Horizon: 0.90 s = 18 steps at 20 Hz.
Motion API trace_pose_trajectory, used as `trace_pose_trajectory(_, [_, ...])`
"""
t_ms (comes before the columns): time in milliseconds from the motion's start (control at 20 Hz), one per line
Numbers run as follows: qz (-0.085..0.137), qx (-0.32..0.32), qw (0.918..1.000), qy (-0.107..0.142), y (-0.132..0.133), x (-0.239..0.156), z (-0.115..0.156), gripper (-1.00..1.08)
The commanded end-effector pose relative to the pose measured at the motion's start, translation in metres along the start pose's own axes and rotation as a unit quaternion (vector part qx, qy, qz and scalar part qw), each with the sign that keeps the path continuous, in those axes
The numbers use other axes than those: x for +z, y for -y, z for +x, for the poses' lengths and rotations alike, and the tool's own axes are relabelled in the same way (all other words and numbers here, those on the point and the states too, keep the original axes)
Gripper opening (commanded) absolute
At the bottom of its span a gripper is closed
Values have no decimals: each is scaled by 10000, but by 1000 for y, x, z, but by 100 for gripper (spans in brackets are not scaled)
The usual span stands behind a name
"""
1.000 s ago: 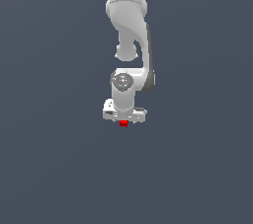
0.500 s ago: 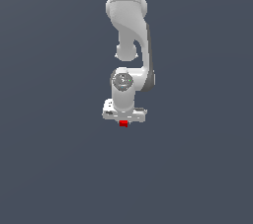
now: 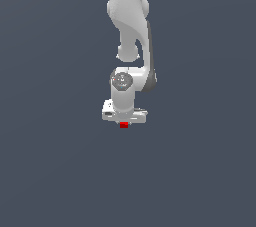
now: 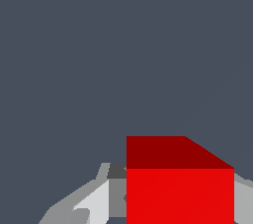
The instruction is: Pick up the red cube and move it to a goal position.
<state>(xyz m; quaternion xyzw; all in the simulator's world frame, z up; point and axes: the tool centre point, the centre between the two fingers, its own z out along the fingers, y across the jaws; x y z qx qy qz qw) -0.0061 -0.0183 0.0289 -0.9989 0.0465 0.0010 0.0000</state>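
A plain dark grey-blue ground (image 3: 50, 171) is seen all round; nothing else is seen near the white jointed robot arm (image 3: 131, 26). The white gripper (image 3: 123, 122) is pointed downward, closed on the small bright red cube (image 3: 124, 125), which is seen just under the gripper body. In the wrist view the cube (image 4: 180, 188) is seen between grey fingers (image 4: 99, 196), one flat face toward the camera; no long axis is shown.

I see one plain dark slate-grey backdrop (image 3: 45, 171) filling the exterior view from edge to edge. No seam between floor and wall shows anywhere. Light is flat and even; no shadows fall across the frame. The wrist view shows the same uniform grey across its upper part.
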Motion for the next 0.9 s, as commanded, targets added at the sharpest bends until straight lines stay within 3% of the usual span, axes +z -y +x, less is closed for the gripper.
trace_pose_trajectory(0, [0, 4, 10000, -9, -6, -10, 5, -100])
trace_pose_trajectory(450, [0, 4, 10000, -9, -38, -61, 29, -100])
trace_pose_trajectory(850, [0, 4, 10000, -9, -48, -77, 38, -100])
